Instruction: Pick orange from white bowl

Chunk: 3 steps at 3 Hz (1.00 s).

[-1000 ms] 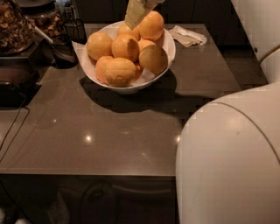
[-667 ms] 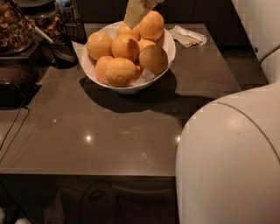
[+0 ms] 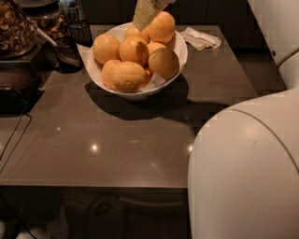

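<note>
The white bowl (image 3: 182, 55) stands at the back middle of the dark table, lined with white paper. It holds several yellow-orange oranges piled up; the topmost orange (image 3: 162, 27) sits at the back right of the pile. My gripper (image 3: 145, 14) comes down from the top edge of the camera view, a pale beige part just left of that topmost orange and right above the pile. Its upper part is cut off by the frame.
My white arm casing (image 3: 243, 172) fills the lower right. A dark glass jar of granola (image 3: 16, 28) and a black scoop cup (image 3: 70, 52) stand left of the bowl. A crumpled napkin (image 3: 201, 38) lies at the back right. A cable (image 3: 14, 140) runs down the left side.
</note>
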Tool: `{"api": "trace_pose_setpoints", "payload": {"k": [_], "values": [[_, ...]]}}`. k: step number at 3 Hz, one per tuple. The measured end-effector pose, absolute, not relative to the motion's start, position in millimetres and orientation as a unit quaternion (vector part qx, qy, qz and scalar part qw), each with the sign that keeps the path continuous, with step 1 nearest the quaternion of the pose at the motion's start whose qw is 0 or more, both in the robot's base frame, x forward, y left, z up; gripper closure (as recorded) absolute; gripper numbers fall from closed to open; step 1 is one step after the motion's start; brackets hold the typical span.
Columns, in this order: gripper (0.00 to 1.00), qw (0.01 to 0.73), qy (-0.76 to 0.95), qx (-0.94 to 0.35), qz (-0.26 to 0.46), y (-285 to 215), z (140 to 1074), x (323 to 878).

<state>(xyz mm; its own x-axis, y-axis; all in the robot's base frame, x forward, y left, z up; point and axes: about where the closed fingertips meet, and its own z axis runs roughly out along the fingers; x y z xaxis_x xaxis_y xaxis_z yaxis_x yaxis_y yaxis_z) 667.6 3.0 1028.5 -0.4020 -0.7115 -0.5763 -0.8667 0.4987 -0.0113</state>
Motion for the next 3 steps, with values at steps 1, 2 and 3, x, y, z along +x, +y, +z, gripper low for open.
{"api": "trace_pose_setpoints", "payload": {"k": [1,2,3], "values": [[0.12,0.264,0.824,-0.479,0.147,3.0,1028.5,667.6],[0.0,0.264,0.824,-0.479,0.147,3.1,1028.4,667.7],[0.0,0.265,0.824,-0.479,0.146,4.2,1027.9,668.2]]}}
